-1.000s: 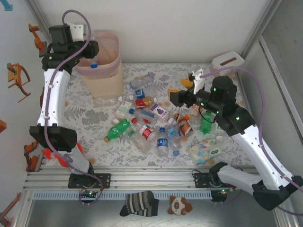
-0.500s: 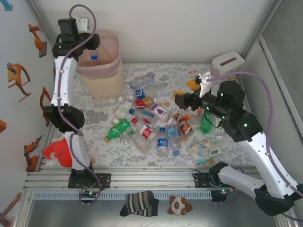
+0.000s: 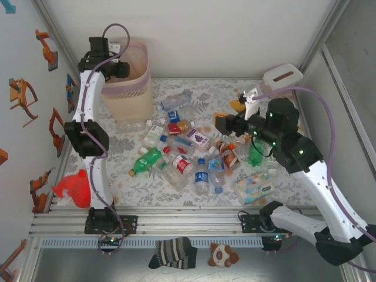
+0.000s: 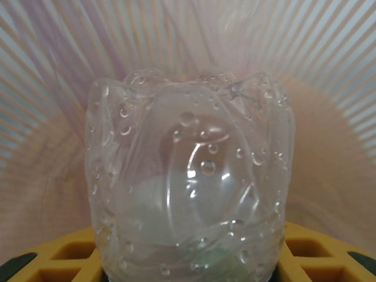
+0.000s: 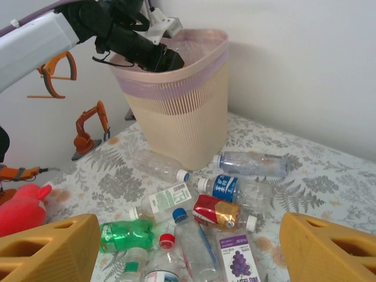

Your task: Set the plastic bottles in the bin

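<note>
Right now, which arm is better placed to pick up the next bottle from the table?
Right. The right pincer hovers open beside the scattered bottles; the left pincer is over the bin, holding a clear bottle.

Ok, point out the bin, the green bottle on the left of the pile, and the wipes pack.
bin (image 3: 133,106), top external view, on its ribbed beige front wall.
green bottle (image 3: 147,161), top external view, on the middle of its body.
wipes pack (image 3: 256,187), top external view, on its printed top face.
</note>
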{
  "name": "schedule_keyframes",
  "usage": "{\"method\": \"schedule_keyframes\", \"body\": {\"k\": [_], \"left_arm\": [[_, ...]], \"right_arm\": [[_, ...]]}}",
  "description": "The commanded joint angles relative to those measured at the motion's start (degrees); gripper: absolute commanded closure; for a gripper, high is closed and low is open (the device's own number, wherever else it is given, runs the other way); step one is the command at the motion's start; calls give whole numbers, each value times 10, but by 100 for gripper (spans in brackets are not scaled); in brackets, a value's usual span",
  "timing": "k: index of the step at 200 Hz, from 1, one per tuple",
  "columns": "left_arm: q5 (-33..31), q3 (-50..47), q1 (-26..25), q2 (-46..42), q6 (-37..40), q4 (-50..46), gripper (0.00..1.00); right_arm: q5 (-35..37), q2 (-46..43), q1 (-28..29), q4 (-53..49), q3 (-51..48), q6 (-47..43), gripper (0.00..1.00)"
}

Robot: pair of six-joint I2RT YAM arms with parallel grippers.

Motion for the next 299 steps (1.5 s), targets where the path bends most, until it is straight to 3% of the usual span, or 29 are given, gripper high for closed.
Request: {"method": "schedule_keyframes", "body": {"k": [1,100,138,203,299], "left_arm": [[-22,6,2,17,27,-33,52],[-31,6,2,110,40,-73,51],[-33,5,2,127,37,-82,44],[-37,16,2,86,32,-71,25],[-7,30,2,-2,29,-71,23]], "right_arm": [[-14,11,2,16,26,-6,21],[-7,-1,3,34,2,15,22],[4,-13,3,29,-3,15,22],[6,-21,3,24,-4,13,22],[53,-6,2,6,10,15,22]]}}
